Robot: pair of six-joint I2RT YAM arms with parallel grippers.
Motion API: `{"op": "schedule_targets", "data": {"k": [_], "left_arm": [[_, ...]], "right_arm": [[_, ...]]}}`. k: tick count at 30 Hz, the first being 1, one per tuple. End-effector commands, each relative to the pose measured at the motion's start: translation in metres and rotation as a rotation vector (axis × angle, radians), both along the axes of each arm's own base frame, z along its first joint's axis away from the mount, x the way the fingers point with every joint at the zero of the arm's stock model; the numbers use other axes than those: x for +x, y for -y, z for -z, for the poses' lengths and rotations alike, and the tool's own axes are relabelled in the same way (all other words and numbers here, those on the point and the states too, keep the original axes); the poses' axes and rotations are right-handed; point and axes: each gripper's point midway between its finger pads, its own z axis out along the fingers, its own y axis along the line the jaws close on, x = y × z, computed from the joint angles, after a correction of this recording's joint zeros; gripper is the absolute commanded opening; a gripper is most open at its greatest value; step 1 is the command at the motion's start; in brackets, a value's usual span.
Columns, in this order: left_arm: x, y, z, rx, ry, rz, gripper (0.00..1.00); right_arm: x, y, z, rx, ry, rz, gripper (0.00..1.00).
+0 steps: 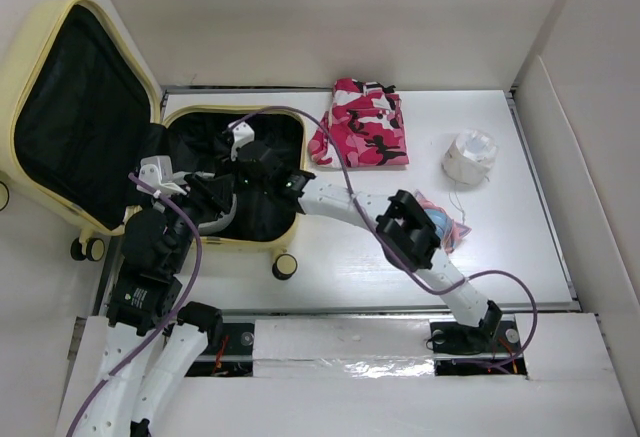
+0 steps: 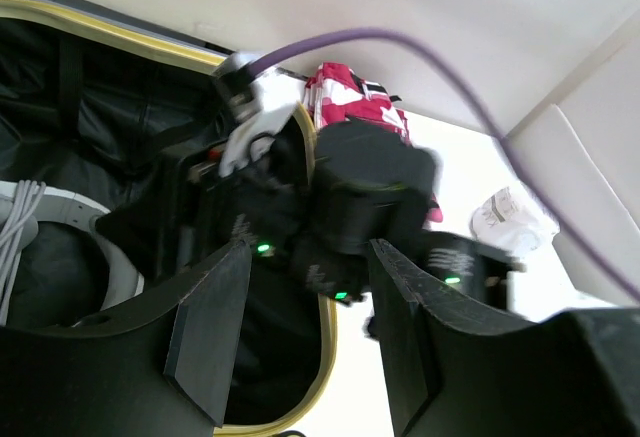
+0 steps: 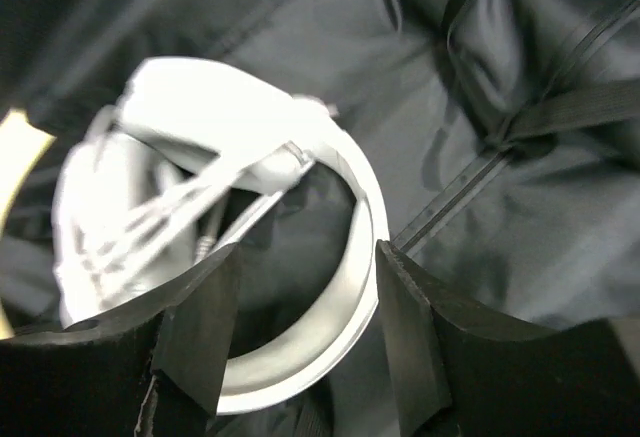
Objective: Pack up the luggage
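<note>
The luggage, a pale yellow hard-shell suitcase, lies open at the table's left, its rim (image 1: 230, 110) (image 2: 325, 357) framing black lining and its lid (image 1: 20, 67) leaning back off the left edge. A white curved band with thin cables (image 1: 228, 219) (image 2: 110, 257) (image 3: 340, 327) rests on the lining inside. My right gripper (image 1: 238, 179) (image 3: 305, 257) hangs open just above that band, jaws apart on either side of it and not pinching it. My left gripper (image 1: 205, 199) (image 2: 310, 252) is open over the suitcase's near side with nothing between its fingers, facing the right wrist.
A folded pink camouflage cloth (image 1: 362, 125) (image 2: 350, 102) lies just right of the suitcase. A white bundle (image 1: 470, 157) (image 2: 515, 217) sits farther right. A small blue and pink item (image 1: 445, 222) lies under the right arm. White walls enclose the table.
</note>
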Motion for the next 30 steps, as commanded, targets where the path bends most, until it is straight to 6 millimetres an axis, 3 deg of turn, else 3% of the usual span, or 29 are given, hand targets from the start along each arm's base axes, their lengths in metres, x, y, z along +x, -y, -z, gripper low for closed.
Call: {"op": "schedule_targets", "data": {"k": [1,2,3,4,5,6,7,9,10,11,12,13,14,16,17,19,20,21,22,24,26,27,30], "left_arm": [[-0.002,0.002,-0.017,-0.018,0.049,0.012,0.47],[-0.002,0.002,-0.017,-0.019,0.052,0.012,0.47],[-0.002,0.002,-0.017,-0.019,0.052,0.012,0.48],[-0.002,0.002,-0.017,-0.018,0.051,0.013,0.48],[-0.003,0.002,-0.017,-0.02,0.052,0.013,0.48],[-0.003,0.002,-0.017,-0.019,0.054,0.013,0.48],[-0.003,0.002,-0.018,-0.02,0.055,0.013,0.48],[-0.005,0.004,-0.018,-0.021,0.058,0.027,0.48],[-0.005,0.004,-0.018,-0.018,0.06,0.026,0.48],[-0.005,0.004,-0.018,-0.017,0.06,0.026,0.48],[-0.006,0.004,-0.017,-0.016,0.059,0.026,0.47],[-0.006,0.005,-0.018,-0.016,0.062,0.03,0.47],[-0.006,0.005,-0.017,-0.015,0.064,0.032,0.47],[-0.009,0.009,-0.019,-0.016,0.071,0.058,0.46],[-0.009,0.009,-0.019,-0.015,0.072,0.059,0.46],[-0.01,0.013,-0.02,-0.016,0.078,0.081,0.47],[-0.01,0.015,-0.019,-0.013,0.075,0.092,0.47],[-0.01,0.016,-0.019,-0.013,0.075,0.095,0.47],[-0.01,0.016,-0.019,-0.014,0.077,0.099,0.47],[-0.011,0.018,-0.019,-0.014,0.077,0.108,0.47],[-0.011,0.018,-0.018,-0.016,0.076,0.107,0.47],[-0.012,0.017,-0.019,-0.015,0.08,0.105,0.47],[-0.015,0.019,-0.02,-0.019,0.087,0.116,0.47]], "right_arm": [[-0.004,0.014,-0.134,0.197,0.183,0.025,0.62],[-0.006,0.02,-0.141,0.191,0.202,0.03,0.63],[-0.011,0.031,-0.171,0.229,0.231,0.032,0.63],[-0.009,0.042,-0.162,0.201,0.228,0.044,0.63],[-0.01,0.052,-0.165,0.193,0.241,0.065,0.6],[-0.012,0.076,-0.204,0.248,0.284,0.094,0.4],[-0.016,0.089,-0.177,0.193,0.265,0.103,0.24],[0.0,0.138,-0.18,0.172,0.282,0.225,0.0],[-0.006,0.18,-0.169,0.137,0.268,0.301,0.0],[-0.005,0.208,-0.161,0.124,0.251,0.362,0.0],[0.005,0.248,-0.147,0.093,0.221,0.452,0.0],[-0.004,0.291,-0.166,0.139,0.222,0.523,0.0],[-0.01,0.329,-0.111,0.079,0.129,0.607,0.0],[-0.018,0.407,-0.072,0.029,0.03,0.775,0.0],[-0.043,0.448,-0.052,0.031,-0.008,0.857,0.0],[-0.063,0.494,-0.034,0.03,-0.035,0.971,0.13],[-0.073,0.523,-0.045,0.121,-0.015,1.053,0.21],[-0.084,0.538,-0.019,0.093,-0.05,1.087,0.37],[-0.089,0.549,-0.015,0.118,-0.06,1.116,0.42],[-0.097,0.574,-0.011,0.189,-0.088,1.192,0.47],[-0.104,0.59,0.004,0.193,-0.127,1.253,0.5],[-0.109,0.607,0.011,0.176,-0.145,1.316,0.52],[-0.114,0.63,0.026,0.182,-0.193,1.398,0.58]]}}
